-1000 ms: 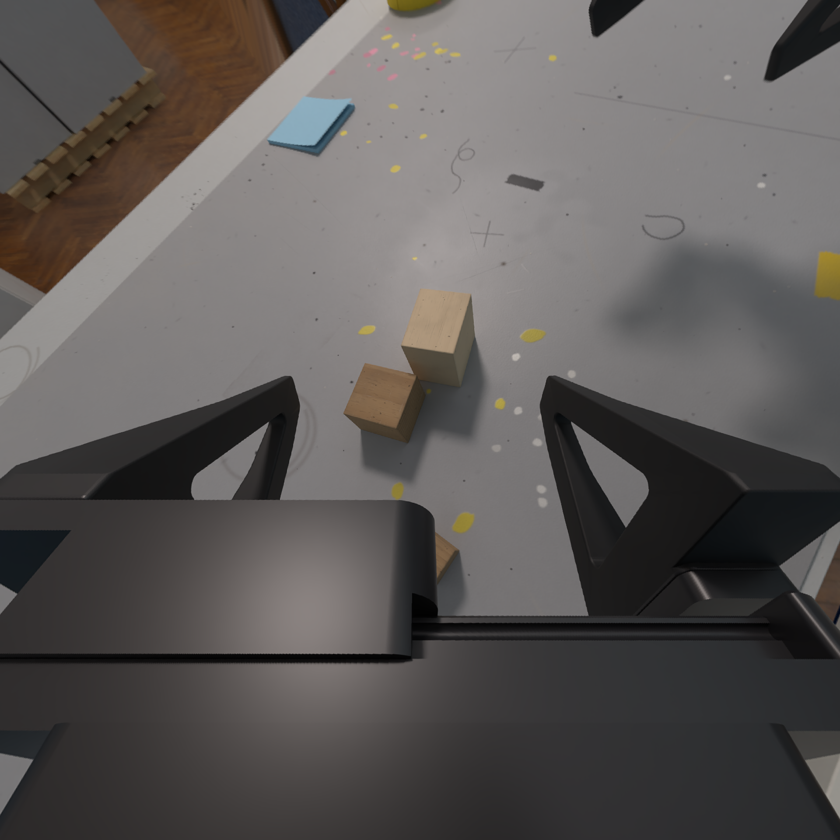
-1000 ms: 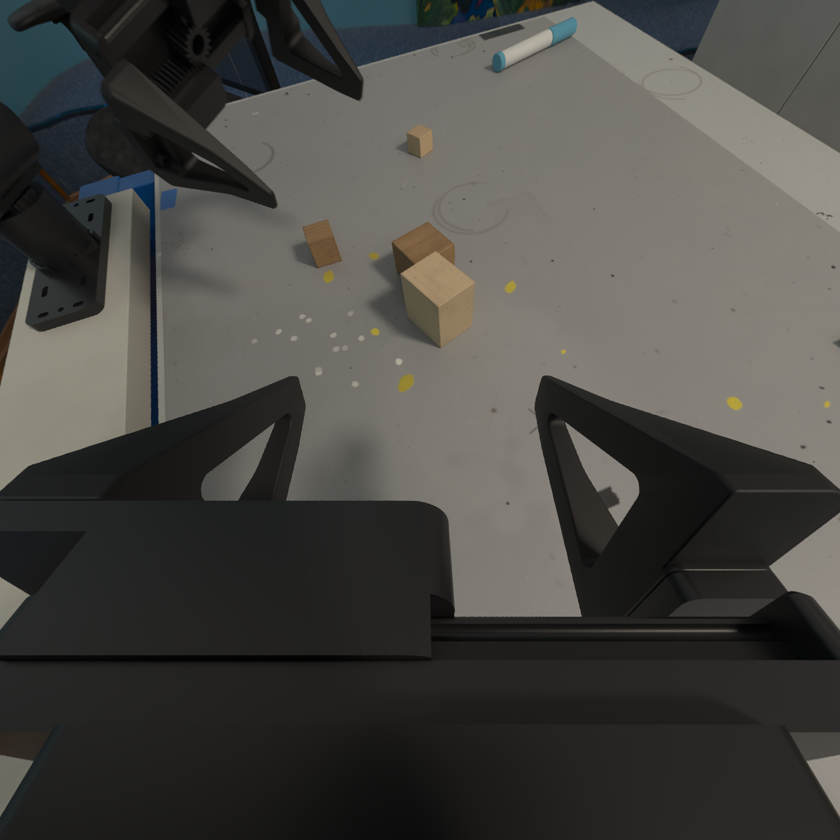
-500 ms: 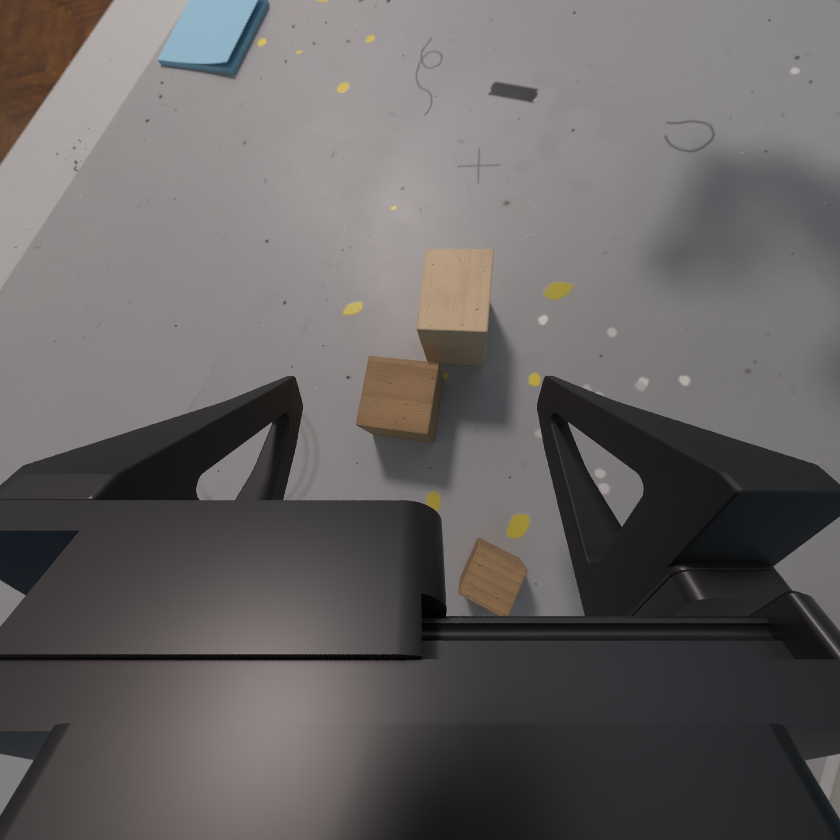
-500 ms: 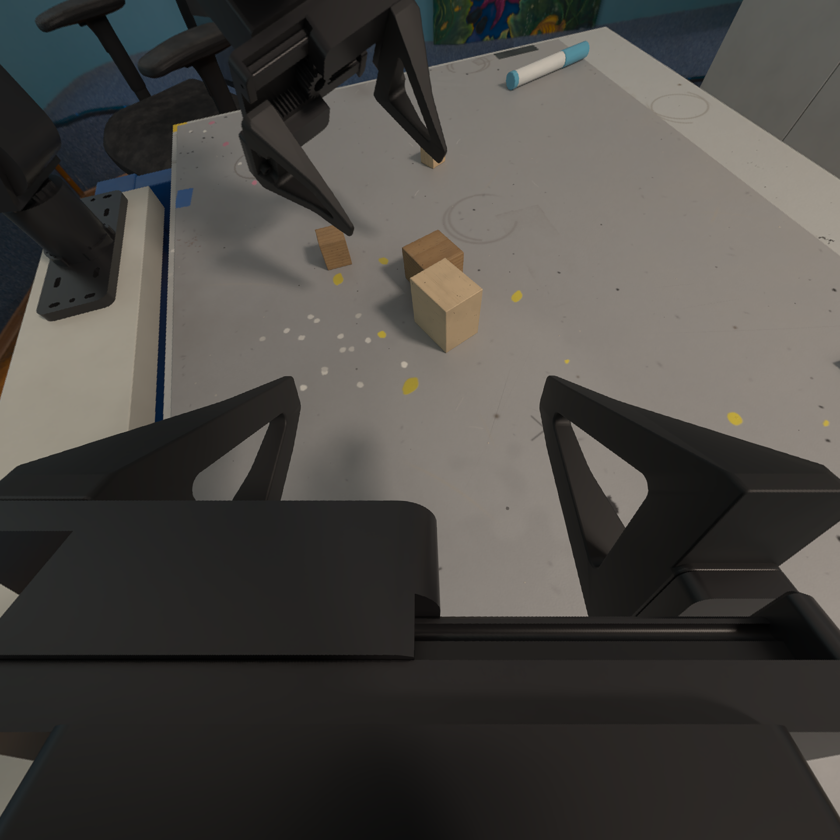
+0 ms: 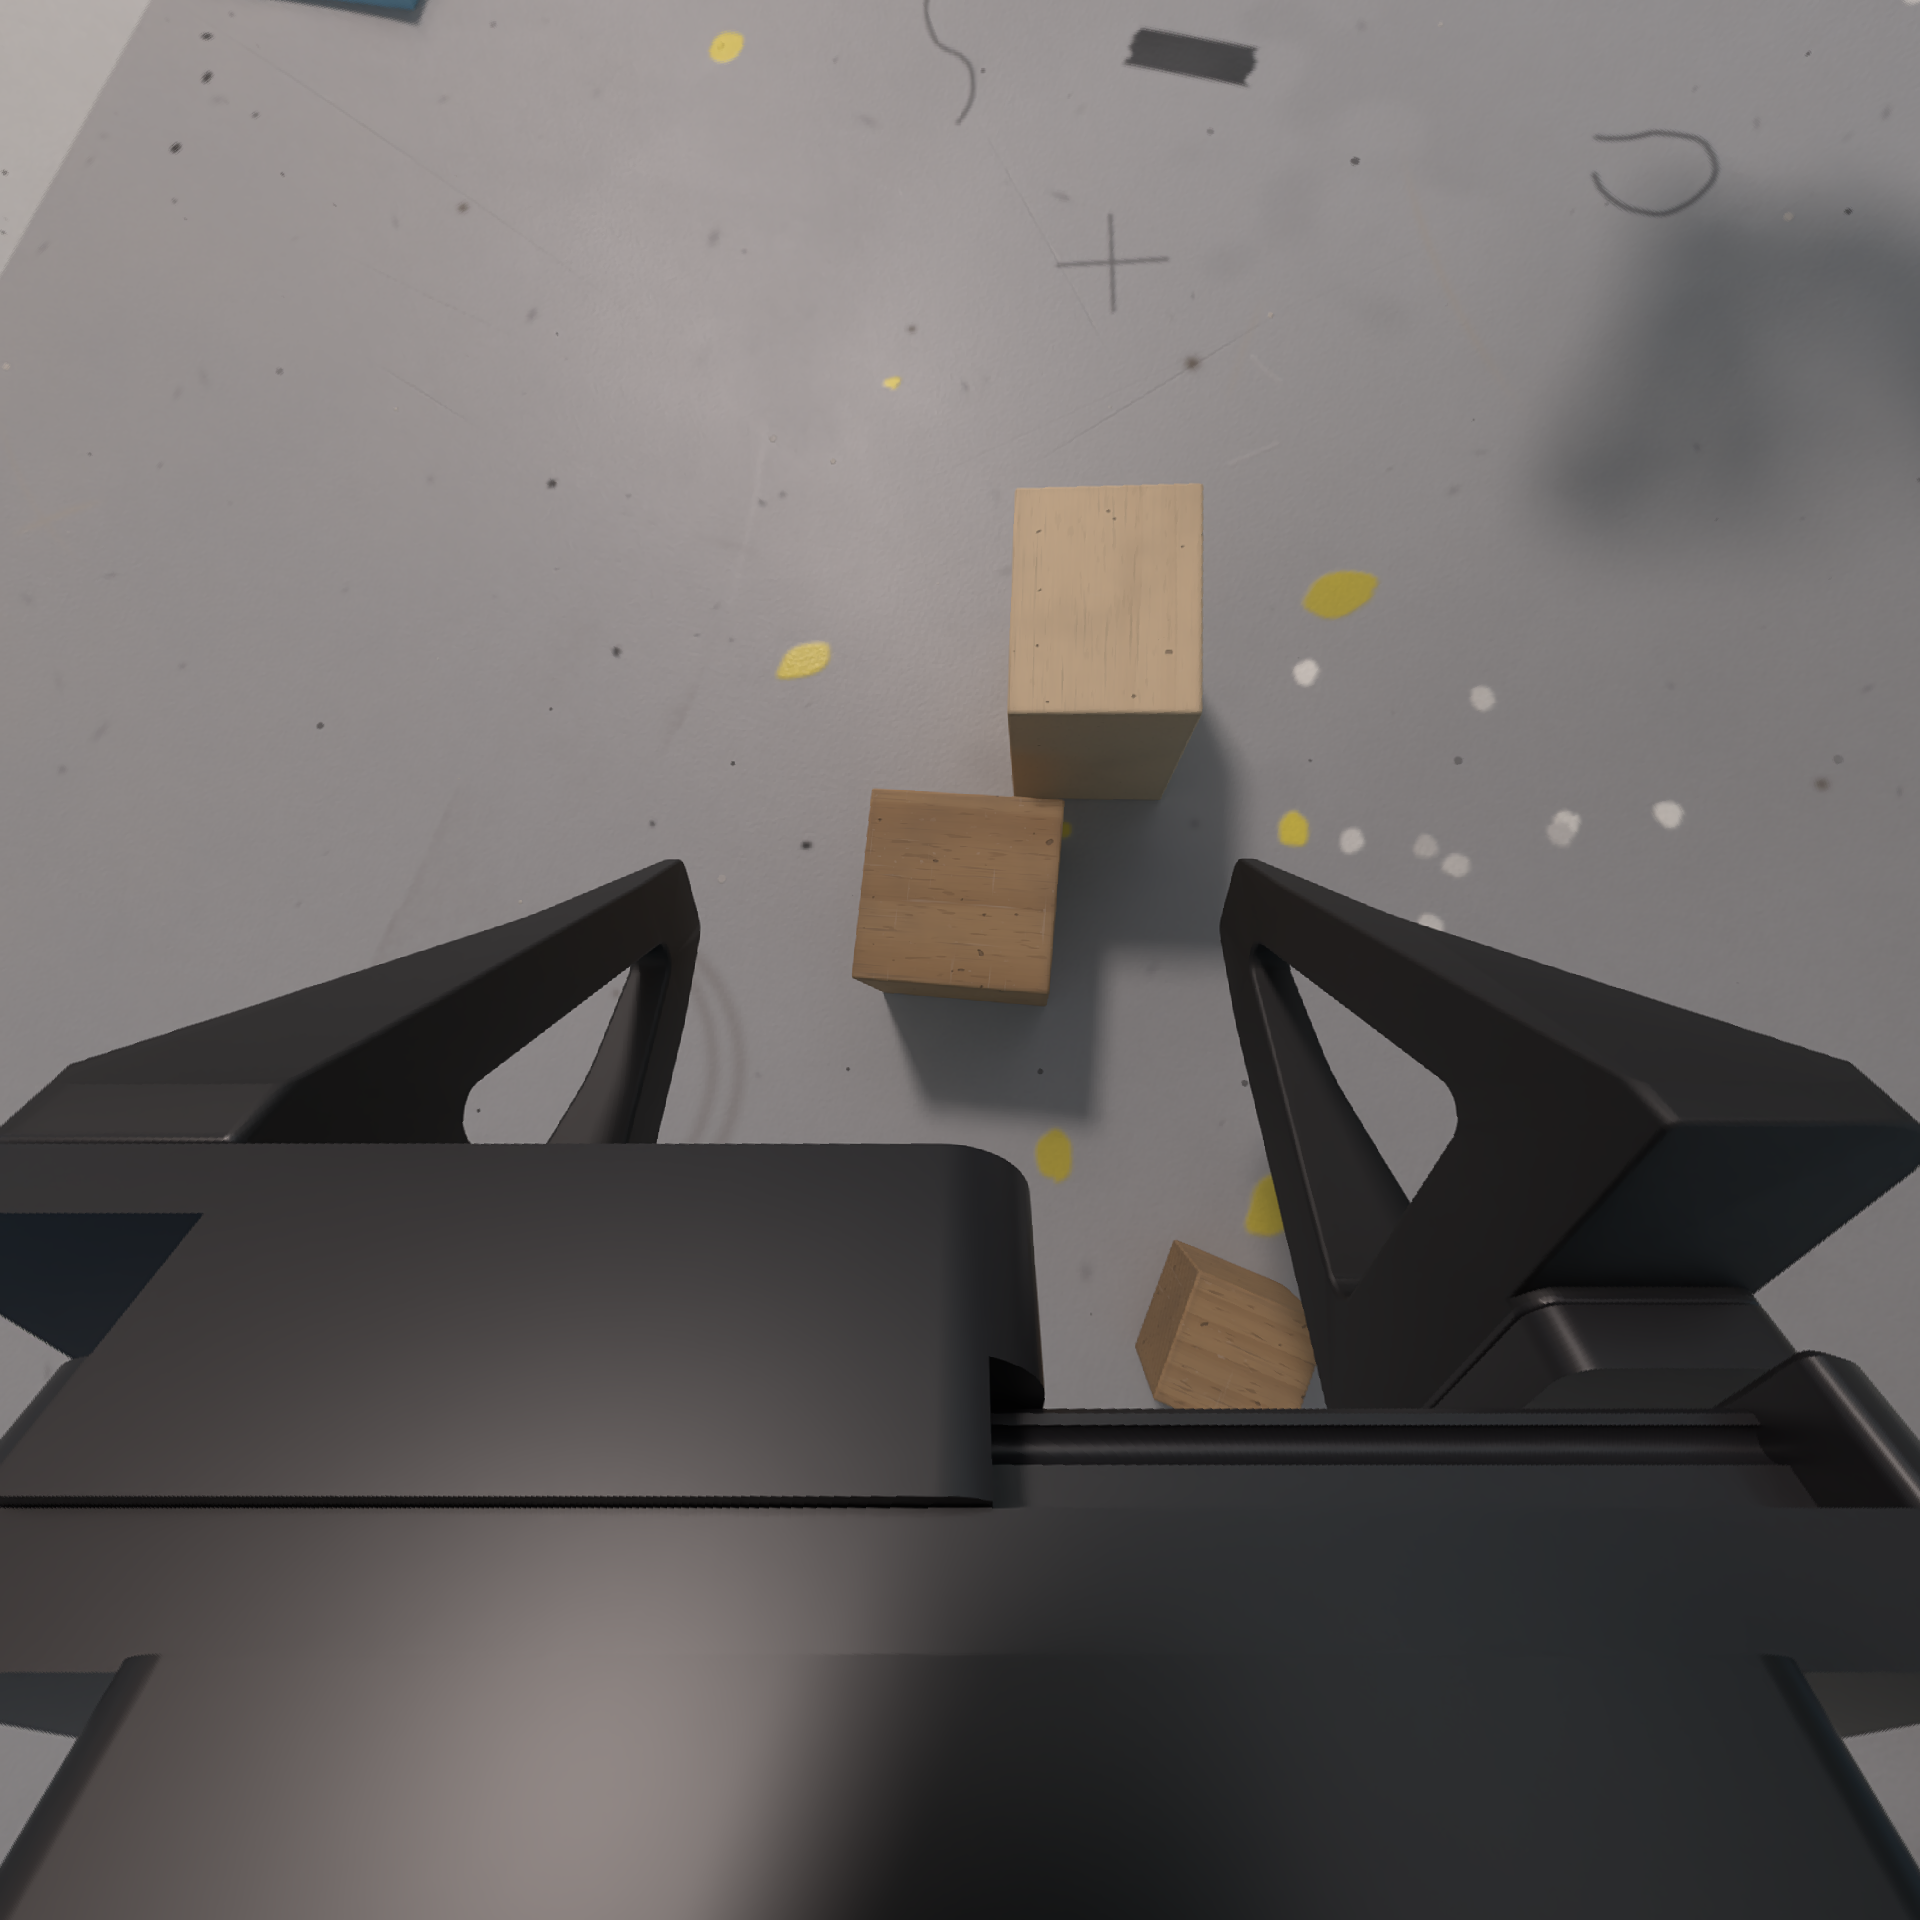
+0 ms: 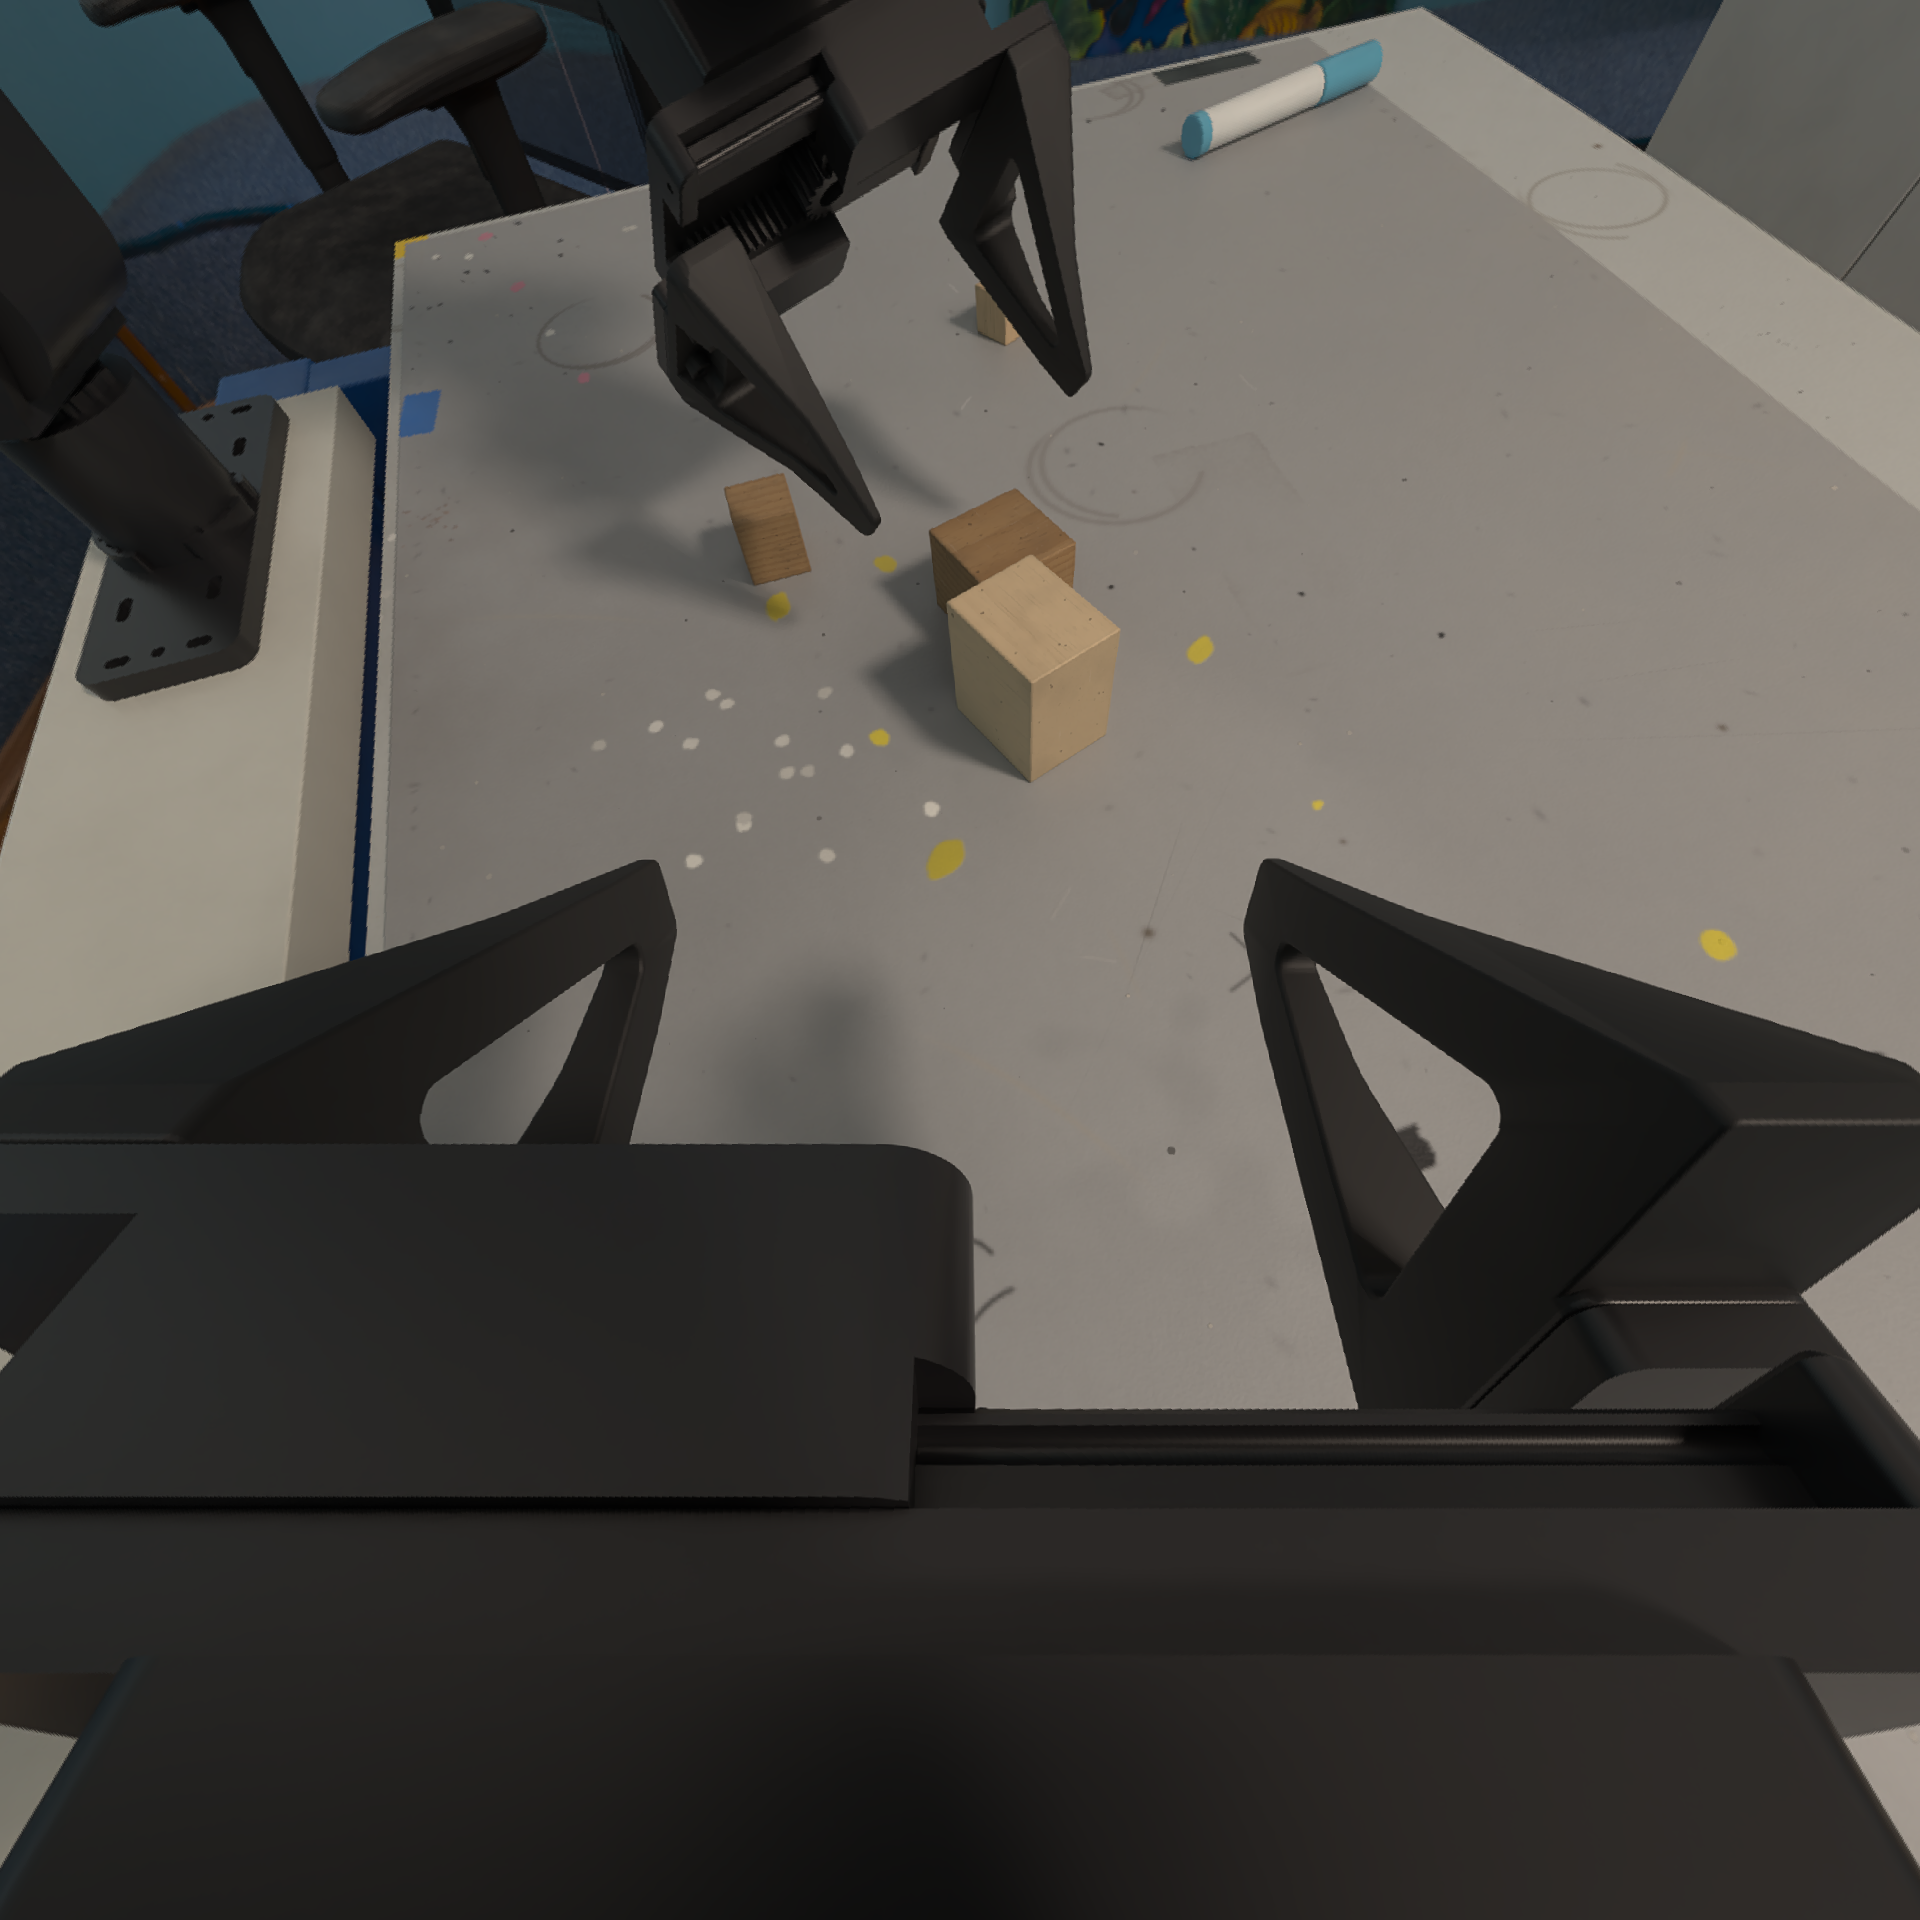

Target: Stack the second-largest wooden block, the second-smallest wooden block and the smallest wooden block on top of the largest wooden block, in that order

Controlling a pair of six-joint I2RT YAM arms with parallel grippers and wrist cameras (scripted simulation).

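A: Left claw (image 5: pixel 961 883) spread wide, nothing between its matte black triangular fingers. In the left wrist view the second-largest block (image 5: pixel 956 894), mid-brown with visible grain, lies at frame centre between the tips and below them.

B: And the largest block (image 5: pixel 1107 623)?

A: Pale, tall, sharp-edged, just above it in the frame; the two seem to touch at a corner (contact not certain). The second-smallest block (image 5: pixel 1221 1335) sits at lower centre-right, partly behind the right finger. Tabletop (image 5: pixel 416 520) is grey, speckled, with yellow and white flecks.

B: Right wrist view adds?

A: Right claw (image 6: pixel 961 894) also spread, empty, over bare tabletop well short of the blocks. Only here: the smallest block (image 6: pixel 995 317) at upper centre, half hidden by the left claw's finger, and a white marker with blue ends (image 6: pixel 1283 99) at upper right.
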